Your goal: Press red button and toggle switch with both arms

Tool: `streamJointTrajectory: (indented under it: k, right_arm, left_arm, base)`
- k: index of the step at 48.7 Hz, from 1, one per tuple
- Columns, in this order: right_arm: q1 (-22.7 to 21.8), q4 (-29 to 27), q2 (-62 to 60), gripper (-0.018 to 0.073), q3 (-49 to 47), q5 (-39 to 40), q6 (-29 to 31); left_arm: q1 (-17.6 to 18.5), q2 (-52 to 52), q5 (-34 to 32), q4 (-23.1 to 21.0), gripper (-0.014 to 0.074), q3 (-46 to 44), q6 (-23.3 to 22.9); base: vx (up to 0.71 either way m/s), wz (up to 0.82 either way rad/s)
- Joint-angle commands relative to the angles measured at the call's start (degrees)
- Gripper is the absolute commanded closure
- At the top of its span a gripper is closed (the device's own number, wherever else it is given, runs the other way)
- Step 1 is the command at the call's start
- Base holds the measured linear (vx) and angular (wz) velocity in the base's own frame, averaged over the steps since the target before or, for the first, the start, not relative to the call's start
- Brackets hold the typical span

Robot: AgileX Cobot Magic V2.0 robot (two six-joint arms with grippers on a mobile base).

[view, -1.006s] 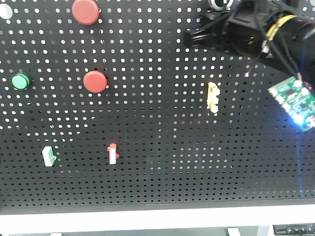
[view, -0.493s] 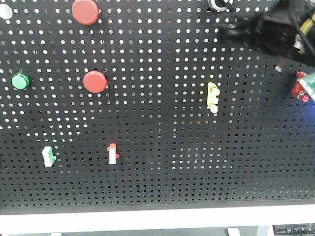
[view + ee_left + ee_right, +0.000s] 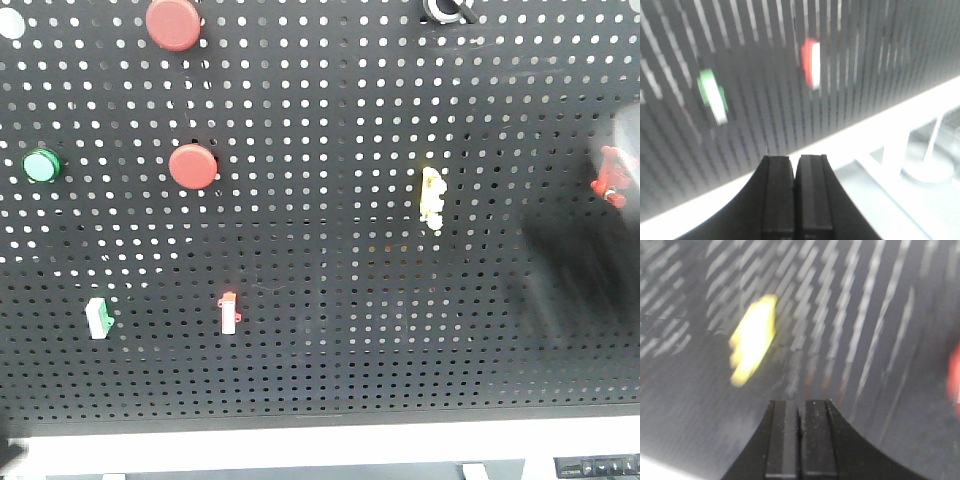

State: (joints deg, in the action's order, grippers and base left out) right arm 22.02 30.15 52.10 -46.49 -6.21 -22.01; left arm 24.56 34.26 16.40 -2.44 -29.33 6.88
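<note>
On the black pegboard [image 3: 330, 330], two round red buttons sit at the upper left, one at the top edge [image 3: 174, 23] and one lower [image 3: 193, 166]. The small all-red toggle switch [image 3: 610, 176] is at the far right edge, and it shows as a red blur [image 3: 955, 385] in the right wrist view. My left gripper [image 3: 795, 159] is shut and empty, away from the board near its bottom edge. My right gripper [image 3: 800, 402] is also shut and empty, below and right of the blurred pale yellow switch [image 3: 753, 339]. A dark motion smear [image 3: 580, 275] below the toggle switch looks like my right arm.
A green button [image 3: 41, 165] sits at the left and a pale yellow switch [image 3: 432, 198] right of centre. A white-and-green switch [image 3: 98, 318] and a white red-tipped switch [image 3: 229, 313] sit low on the board. A white ledge [image 3: 320, 445] runs under the board.
My right arm has left the top right corner and dropped down the right side, now only a dark blur. The red toggle switch it covered is now mostly in view.
</note>
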Motion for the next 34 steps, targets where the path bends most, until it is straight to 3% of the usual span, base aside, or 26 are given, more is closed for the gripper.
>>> streamJointTrajectory:
  k: [1,13,34]
  right_arm:
    - [-0.41,1.08,-7.60,0.0562,7.18,6.21,0.61]
    - [-0.41,1.09,-24.82,0.0562,23.19,5.17,0.40]
    - [-0.41,1.03,-29.01,0.0562,26.24,4.99,0.40]
  left_arm:
    - [0.14,-4.23,-6.75,-0.38,0.0594,2.89,-0.52]
    - [0.14,-12.62,-7.12,-0.15,0.0594,11.26,-0.28]
    - [0.14,-12.45,-4.86,-0.26,0.0594,11.87,-0.28]
  base:
    - [0.00,0.00]
    - [0.00,0.00]
    - [0.00,0.00]
